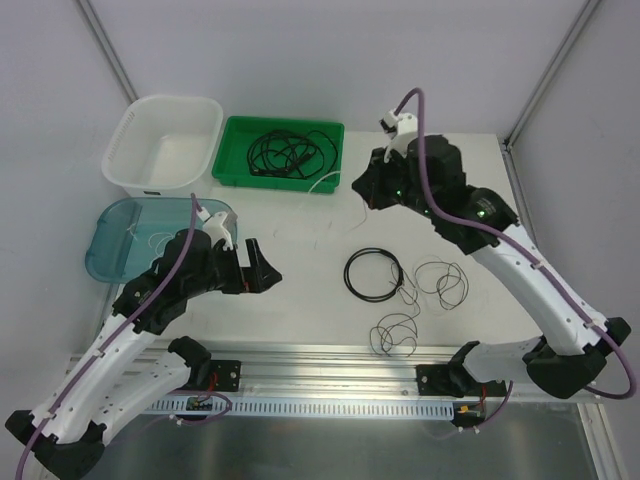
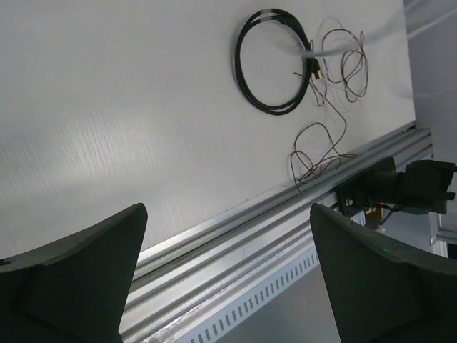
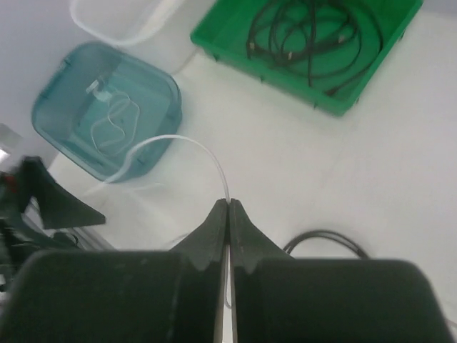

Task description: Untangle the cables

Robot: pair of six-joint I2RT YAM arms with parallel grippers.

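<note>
My right tool [image 3: 228,204] was pinched fully together on the white cable [image 3: 178,139]. That cable ran up out of the fingertips and curved off to the left of the wrist view, toward the blue tub [image 3: 170,100]. I could not tell where its free end lay. My left tool [image 2: 227,214] hung wide apart with nothing in it, over the table [image 1: 300,230] left of centre in the top view.

The black coil [image 1: 373,273] lay mid-table, with thin dark wires [image 1: 440,280] just right of it and below it. More black cables [image 1: 285,152] sat heaped in the green tray [image 1: 280,185] at the top.

I judged this to be the pulling-out step, with one strand singled out and gripped. Next I would need to draw it clear slowly, watch that it dragged nothing along, and lay it down apart from the others.
</note>
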